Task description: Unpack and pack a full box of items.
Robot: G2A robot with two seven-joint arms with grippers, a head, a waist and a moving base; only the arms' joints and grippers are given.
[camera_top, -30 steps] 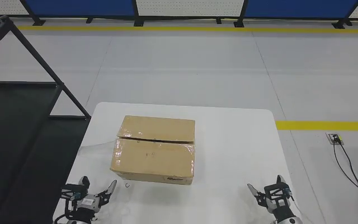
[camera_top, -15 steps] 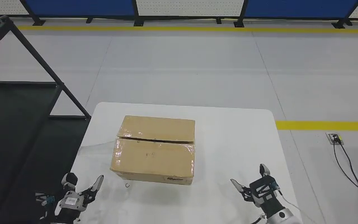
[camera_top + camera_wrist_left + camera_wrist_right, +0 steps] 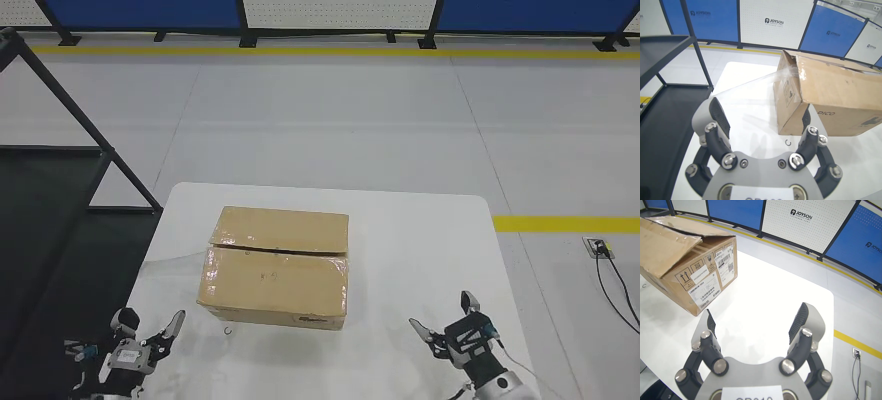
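A brown cardboard box (image 3: 276, 268) lies on the white table (image 3: 420, 260), its top flaps folded down but loose, with clear tape hanging off one end (image 3: 785, 73). My left gripper (image 3: 148, 330) hovers open near the table's front left corner, short of the box (image 3: 829, 91). My right gripper (image 3: 441, 318) stands open at the front right, with bare table between it and the labelled end of the box (image 3: 702, 275). Nothing is between either pair of fingers.
A small metal C-shaped ring (image 3: 788, 142) lies on the table just in front of the box. A black metal shelf rack (image 3: 664, 94) stands beside the table's left edge. Bare tabletop (image 3: 772, 285) stretches right of the box.
Over the last second the left gripper drew back toward the front left corner. The right gripper shifted left and slightly forward. The box stayed still.
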